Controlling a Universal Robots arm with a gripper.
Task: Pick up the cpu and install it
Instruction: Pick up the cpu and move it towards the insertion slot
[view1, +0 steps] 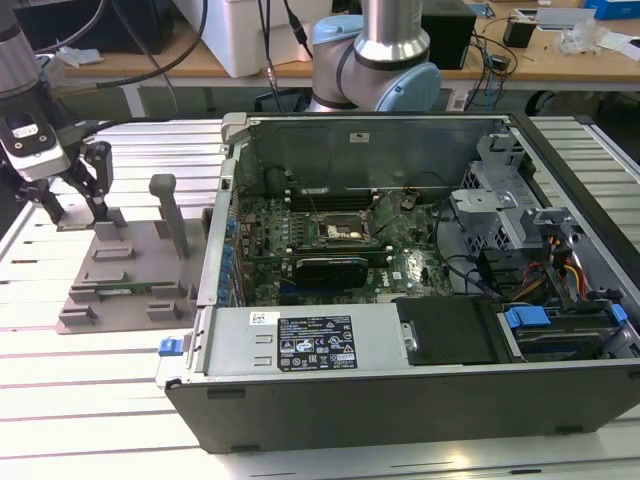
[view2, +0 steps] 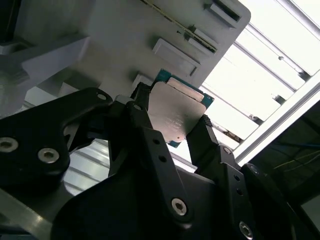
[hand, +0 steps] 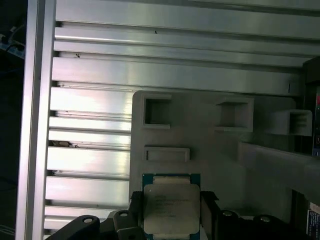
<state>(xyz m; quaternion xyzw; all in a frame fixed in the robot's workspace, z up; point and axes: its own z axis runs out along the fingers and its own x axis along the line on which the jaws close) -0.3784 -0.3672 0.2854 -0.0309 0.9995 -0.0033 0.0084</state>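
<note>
The cpu (view2: 177, 112) lies between the black fingers (view2: 141, 107) of the gripper (view1: 75, 205). We see them clenched against two opposite edges of the chip, grasping it. The chip is over the far left corner of the grey fixture tray (view1: 150, 262), left of the open computer case (view1: 400, 395).

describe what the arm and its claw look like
The arm is a smooth silver-grey tube with rounded joint housings capped in pale blue. The claw is matt black, hung under a pale grey and white wrist block. Its two slim fingers sit on jointed black links, fastened with small silver screw heads.
</note>
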